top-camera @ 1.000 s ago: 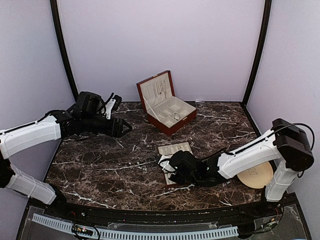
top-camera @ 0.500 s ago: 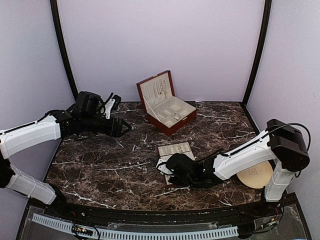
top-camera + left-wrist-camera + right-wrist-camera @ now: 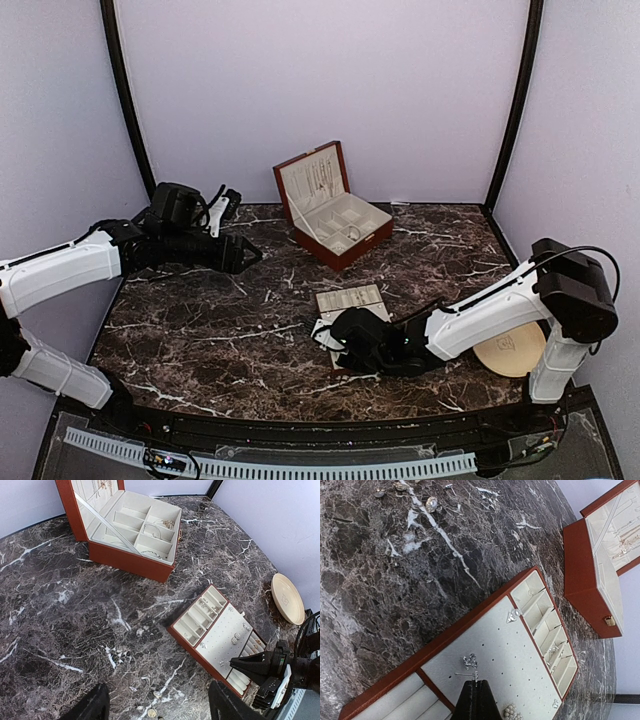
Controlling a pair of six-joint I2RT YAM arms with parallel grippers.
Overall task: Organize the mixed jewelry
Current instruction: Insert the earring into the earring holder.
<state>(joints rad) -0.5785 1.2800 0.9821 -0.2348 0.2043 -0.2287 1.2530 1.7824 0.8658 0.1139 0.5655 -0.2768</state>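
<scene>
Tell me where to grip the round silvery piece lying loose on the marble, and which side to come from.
Pinch the round silvery piece across its rim, coming straight down from above. It seems to lie flat on the marble table, tiny and low, so a sideways approach offers nothing to catch. The left gripper, open and hovering near it, looks best placed.

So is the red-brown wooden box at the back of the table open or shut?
Open: the red-brown wooden box has its lid raised, exposing cream-lined compartments.
</scene>
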